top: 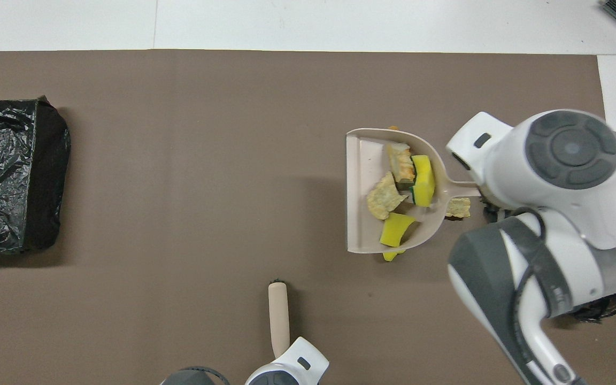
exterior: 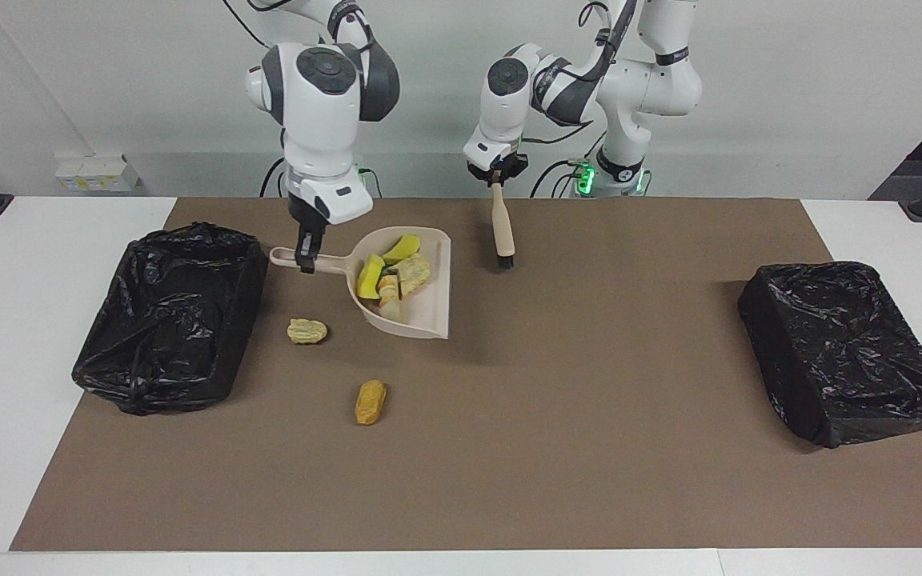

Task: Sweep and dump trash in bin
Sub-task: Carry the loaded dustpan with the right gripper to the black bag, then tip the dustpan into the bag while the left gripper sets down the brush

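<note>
Facing view: the right gripper (exterior: 306, 260) is closing its fingers on the handle of the dustpan (exterior: 421, 316), holding it up in the air over the brown mat (exterior: 589, 448), beside the open bin (exterior: 165, 320) at the right arm's end of the table. The handle is running level toward that bin and the wide mouth is pointing toward the left arm's end, the pan sitting roughly flat. Part of the trash (exterior: 391, 274) is lying inside the pan, piled at the handle end, just beside the fingers but not touching them: two yellow sponge chunks and two tan bread pieces. A pale bread scrap (exterior: 306, 330) is lying on the mat under the handle side, and an orange-brown roll (exterior: 370, 402) is lying farther from the robots, its long axis running nearly toward the robots. The left gripper (exterior: 497, 181) is gripping the handle of the brush (exterior: 502, 232), which is being held roughly level, bristles down, over the mat near the robots. A second black bag-covered bin (exterior: 845, 352) is sitting at the left arm's end. Overhead view: the dustpan (top: 359, 192) is showing its mouth edge straight, handle disappearing under the right arm. The trash (top: 401, 195) is crowding the handle side. Another yellow chunk (top: 390, 256) is peeking out beneath the pan's edge. The brush (top: 278, 315) is pointing away from the robots; the left gripper's fingers are hidden here.
</note>
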`<state>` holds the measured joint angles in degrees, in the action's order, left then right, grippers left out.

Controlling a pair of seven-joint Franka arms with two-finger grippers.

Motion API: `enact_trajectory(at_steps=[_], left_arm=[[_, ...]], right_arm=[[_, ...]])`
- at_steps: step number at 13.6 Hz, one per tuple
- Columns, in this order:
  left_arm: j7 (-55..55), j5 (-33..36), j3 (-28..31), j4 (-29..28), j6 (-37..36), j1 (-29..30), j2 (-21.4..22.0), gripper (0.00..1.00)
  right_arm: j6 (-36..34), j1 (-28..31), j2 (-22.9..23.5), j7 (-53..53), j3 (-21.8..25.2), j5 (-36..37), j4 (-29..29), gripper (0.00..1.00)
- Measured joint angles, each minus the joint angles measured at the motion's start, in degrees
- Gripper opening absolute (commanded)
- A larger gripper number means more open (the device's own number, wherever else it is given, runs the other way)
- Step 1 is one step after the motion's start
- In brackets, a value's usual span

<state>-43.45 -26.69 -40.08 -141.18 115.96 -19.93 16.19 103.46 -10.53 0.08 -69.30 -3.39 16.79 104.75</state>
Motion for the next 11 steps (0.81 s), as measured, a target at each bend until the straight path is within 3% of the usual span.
enact_trajectory(at_steps=[9,10,11], left_arm=[[0.1,-3.5,-2.3,-2.1,3.8,0.0,0.0,0.01],[0.1,-3.6,-2.3,-2.1,3.8,0.0,0.0,0.10],[0.5,-3.6,-2.2,-2.1,3.8,0.1,0.0,0.28]], right_arm=[[3.4,26.8,-0.4,-21.7,0.6,2.1,-0.1,0.00],[3.6,28.6,-0.4,-21.9,0.6,4.7,-0.1,0.00],[3.8,29.8,-0.4,-21.9,0.6,7.5,0.0,0.00]])
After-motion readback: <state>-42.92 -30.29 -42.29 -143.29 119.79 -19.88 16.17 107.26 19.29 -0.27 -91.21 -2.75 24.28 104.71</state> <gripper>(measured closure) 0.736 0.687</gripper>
